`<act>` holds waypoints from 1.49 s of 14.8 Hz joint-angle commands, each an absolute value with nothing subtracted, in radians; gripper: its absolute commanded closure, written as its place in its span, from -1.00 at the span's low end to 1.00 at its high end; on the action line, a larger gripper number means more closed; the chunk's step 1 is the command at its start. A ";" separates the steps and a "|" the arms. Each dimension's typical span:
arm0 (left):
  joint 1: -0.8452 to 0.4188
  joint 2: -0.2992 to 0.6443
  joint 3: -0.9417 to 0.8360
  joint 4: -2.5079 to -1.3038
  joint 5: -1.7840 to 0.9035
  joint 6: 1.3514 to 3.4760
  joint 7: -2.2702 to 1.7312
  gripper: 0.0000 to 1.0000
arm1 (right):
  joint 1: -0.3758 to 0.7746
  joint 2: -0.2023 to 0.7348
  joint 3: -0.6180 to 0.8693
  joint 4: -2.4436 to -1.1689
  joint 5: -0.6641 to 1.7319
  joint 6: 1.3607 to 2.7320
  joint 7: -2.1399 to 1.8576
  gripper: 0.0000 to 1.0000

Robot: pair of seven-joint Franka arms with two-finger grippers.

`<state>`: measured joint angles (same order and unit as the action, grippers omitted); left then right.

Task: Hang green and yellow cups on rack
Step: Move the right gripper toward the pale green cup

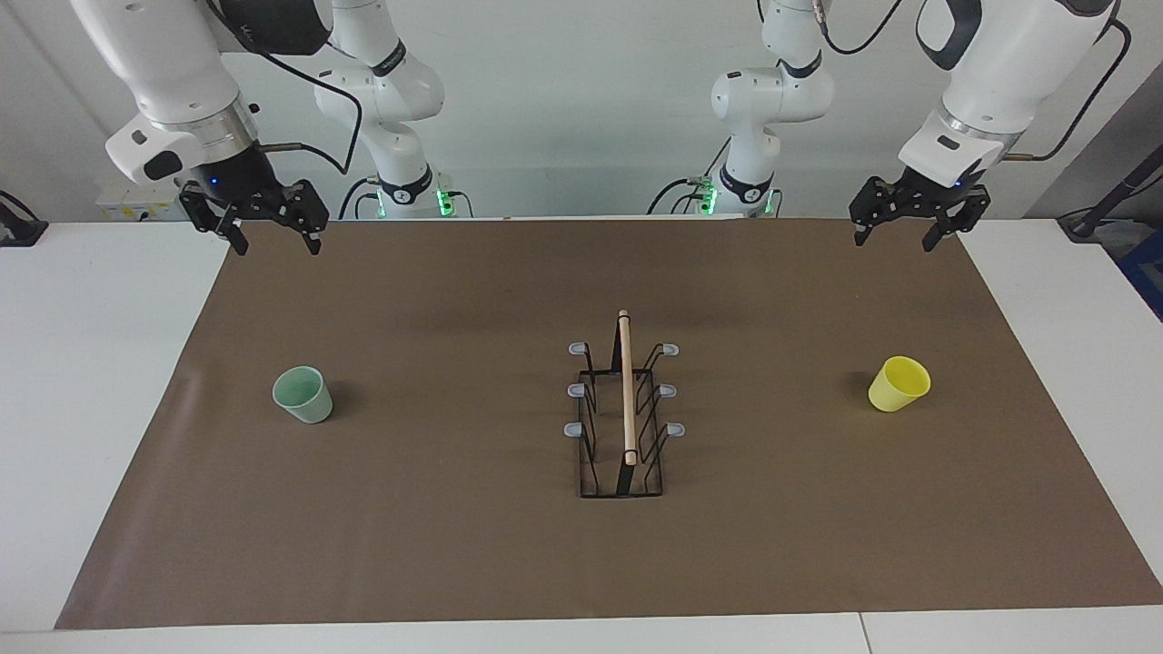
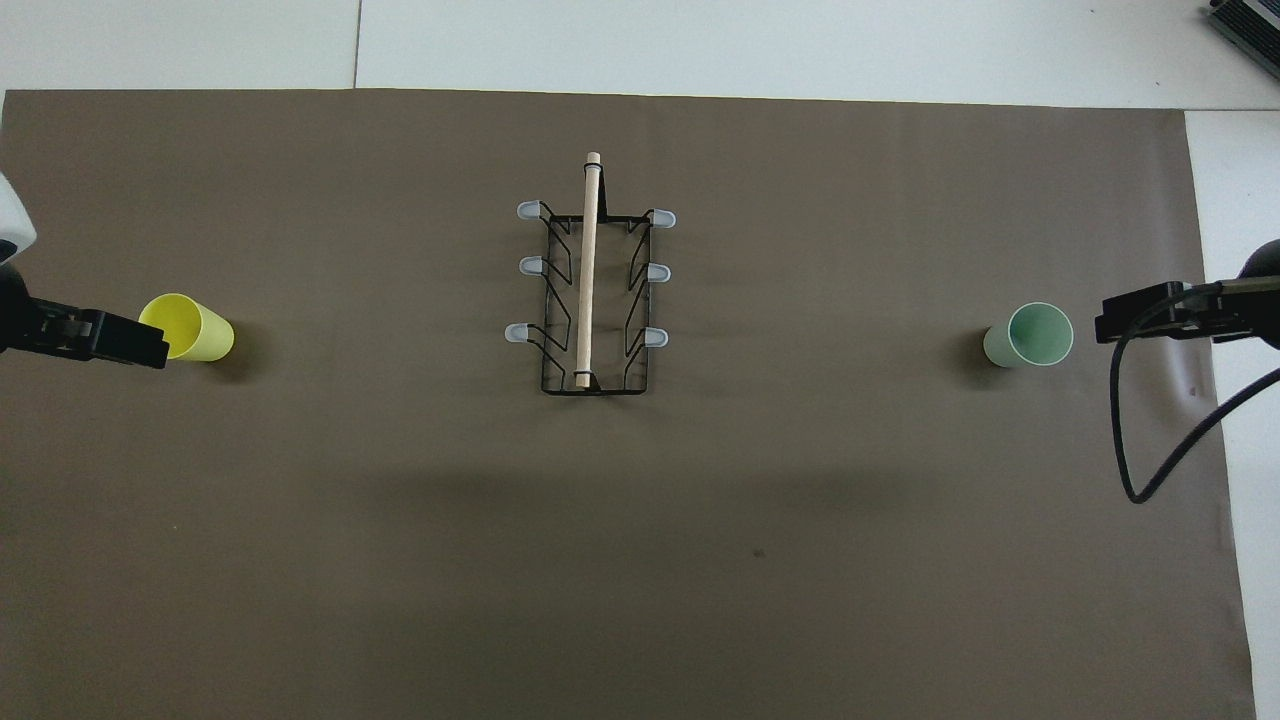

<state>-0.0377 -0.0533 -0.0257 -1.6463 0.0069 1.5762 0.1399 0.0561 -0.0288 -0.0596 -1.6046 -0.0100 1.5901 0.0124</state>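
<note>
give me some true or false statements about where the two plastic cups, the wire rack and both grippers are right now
1. The pale mint green plastic cup hangs on a prong of the black wire rack with the wooden rod. False: it stands upright on the brown mat, toward the right arm's end.
2. The bright yellow plastic cup stands toward the left arm's end of the table. True.
3. The rack stands between the two cups. True.
4. The left gripper holds the yellow cup. False: it hangs open and empty in the air.
5. The right gripper is open and holds nothing. True.
6. Cups already sit on two grey-tipped prongs. False: all six prongs are bare.
</note>
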 commanded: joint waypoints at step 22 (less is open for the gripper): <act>-0.026 0.061 0.063 -1.513 -0.026 1.507 0.114 -1.00 | 0.077 0.290 -0.041 -1.545 -0.148 1.661 -0.011 -1.00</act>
